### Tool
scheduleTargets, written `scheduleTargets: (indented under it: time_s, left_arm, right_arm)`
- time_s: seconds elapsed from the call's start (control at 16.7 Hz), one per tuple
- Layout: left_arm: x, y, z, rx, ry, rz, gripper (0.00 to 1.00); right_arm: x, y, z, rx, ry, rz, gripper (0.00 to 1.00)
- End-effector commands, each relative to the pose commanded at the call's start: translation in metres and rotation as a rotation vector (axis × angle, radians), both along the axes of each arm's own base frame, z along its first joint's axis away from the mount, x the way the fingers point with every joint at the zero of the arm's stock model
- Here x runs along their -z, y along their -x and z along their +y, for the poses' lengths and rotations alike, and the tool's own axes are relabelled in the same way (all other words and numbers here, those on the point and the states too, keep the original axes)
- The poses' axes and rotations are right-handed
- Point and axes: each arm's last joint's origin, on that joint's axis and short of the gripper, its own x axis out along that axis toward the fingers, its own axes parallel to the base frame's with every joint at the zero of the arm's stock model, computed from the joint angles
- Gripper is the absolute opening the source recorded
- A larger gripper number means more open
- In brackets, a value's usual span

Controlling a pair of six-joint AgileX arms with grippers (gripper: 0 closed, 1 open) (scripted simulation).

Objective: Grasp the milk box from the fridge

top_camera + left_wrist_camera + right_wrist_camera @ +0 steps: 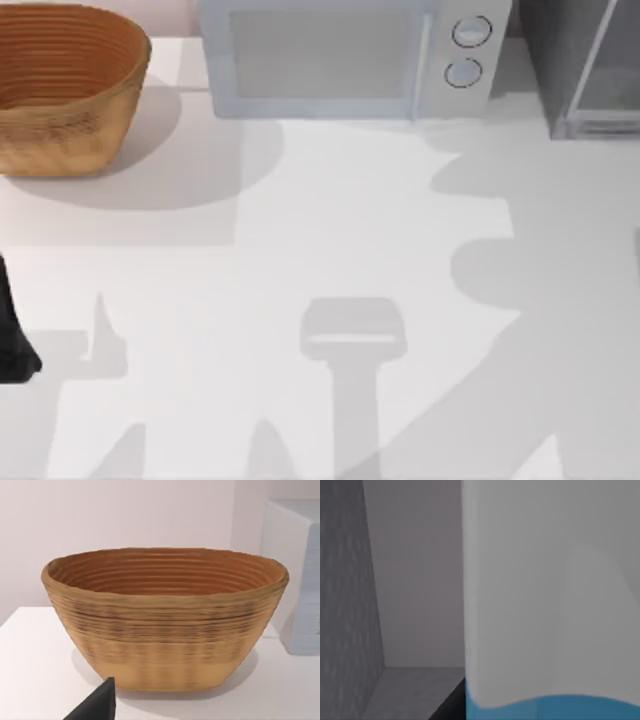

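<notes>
The milk box (545,605) stands very close in the right wrist view, its white upper part above a blue band. It is inside the fridge (345,605), whose grey speckled wall runs along one side. A dark edge of my right gripper (447,704) shows just beside the carton's blue band. In the top view the fridge (560,60) stands at the back right, with its pale glass door (610,70) in a light frame. My left arm (12,340) is parked at the table's left edge.
A pale grey microwave (345,55) with two round knobs stands at the back centre. A woven basket (65,85) sits at the back left and also faces the left wrist camera as basket (165,620). Arm shadows lie across the white table (330,220).
</notes>
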Motion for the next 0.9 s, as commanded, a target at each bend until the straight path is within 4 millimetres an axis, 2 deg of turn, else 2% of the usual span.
scheduleTargets:
  time_s: [0.24,0.42,0.9]
  left_arm:
    - [0.000,0.000,0.000,0.000,0.000,0.000,1.00]
    - [0.000,0.000,0.000,0.000,0.000,0.000,1.00]
    - [0.000,0.000,0.000,0.000,0.000,0.000,1.00]
  right_arm:
    - [0.008,0.048,0.000,0.007,-0.007,0.029,0.00]
    - [0.008,0.072,0.000,0.011,-0.005,0.020,0.00]
    - [0.005,0.077,0.004,0.004,-0.008,0.026,0.00]
